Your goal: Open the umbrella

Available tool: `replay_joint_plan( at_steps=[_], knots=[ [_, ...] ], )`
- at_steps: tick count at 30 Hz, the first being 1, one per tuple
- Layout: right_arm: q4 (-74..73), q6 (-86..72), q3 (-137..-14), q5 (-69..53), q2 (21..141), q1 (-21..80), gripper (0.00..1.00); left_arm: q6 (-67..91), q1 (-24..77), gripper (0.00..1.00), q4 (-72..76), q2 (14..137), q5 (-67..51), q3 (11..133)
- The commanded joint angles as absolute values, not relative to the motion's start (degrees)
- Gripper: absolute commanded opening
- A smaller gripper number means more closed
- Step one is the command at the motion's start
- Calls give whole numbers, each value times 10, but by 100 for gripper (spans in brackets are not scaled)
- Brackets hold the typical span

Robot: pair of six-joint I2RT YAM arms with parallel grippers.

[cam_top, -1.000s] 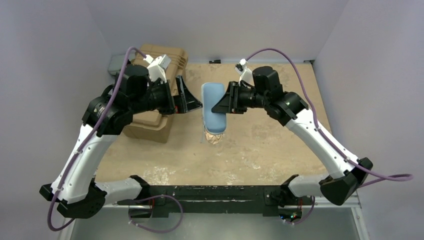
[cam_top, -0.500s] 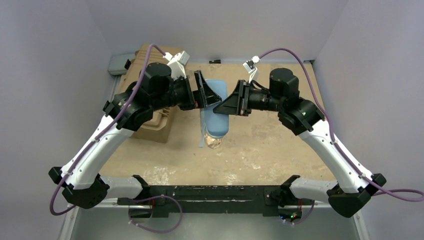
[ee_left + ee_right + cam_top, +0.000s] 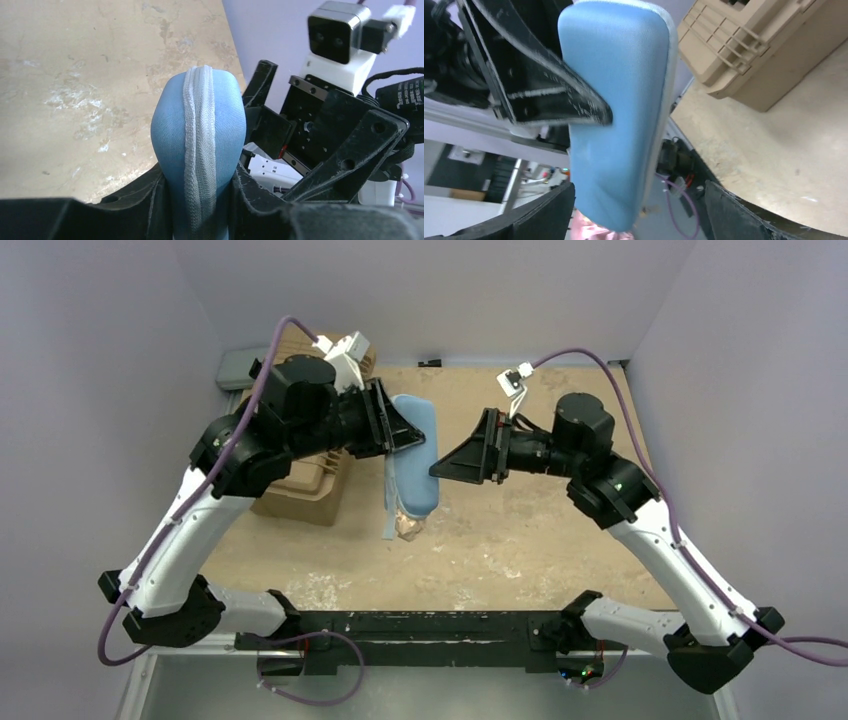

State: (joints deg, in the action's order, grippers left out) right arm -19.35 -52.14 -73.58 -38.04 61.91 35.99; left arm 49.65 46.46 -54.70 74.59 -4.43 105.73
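A light-blue fabric sleeve (image 3: 415, 455) hangs above the table, long axis running near to far. My left gripper (image 3: 408, 436) is shut on its upper part; in the left wrist view the black fingers (image 3: 142, 200) squeeze the sleeve (image 3: 200, 125) on both sides of its grey seam. The umbrella is mostly hidden inside; only a bit of pale beige cloth (image 3: 407, 528) pokes out of the near end. My right gripper (image 3: 446, 466) stands open just right of the sleeve, not touching it. The right wrist view shows the sleeve (image 3: 619, 90) ahead of its spread jaws.
A tan ribbed hard case (image 3: 300, 485) sits on the table at the back left, partly under my left arm, and also appears in the right wrist view as the case (image 3: 744, 45). A small grey object (image 3: 232, 368) lies by the back left corner. Purple-grey walls enclose the table.
My left gripper closed on the sleeve. My right gripper opened, let go of it and moved up. The sleeve shifted slightly left.
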Motion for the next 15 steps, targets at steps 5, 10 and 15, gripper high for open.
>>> replay_joint_plan(
  at_steps=[5,10,15],
  knots=[
    [-328,-238,-758,-256,547,362,99,535,347,0,-680,758,-180,1182],
    [-160,-158,-610,-255,419,363,96,569,300,0,-702,798,-280,1240],
    [-4,-139,-493,-294,343,364,89,627,293,0,-682,831,-348,1269]
  ],
)
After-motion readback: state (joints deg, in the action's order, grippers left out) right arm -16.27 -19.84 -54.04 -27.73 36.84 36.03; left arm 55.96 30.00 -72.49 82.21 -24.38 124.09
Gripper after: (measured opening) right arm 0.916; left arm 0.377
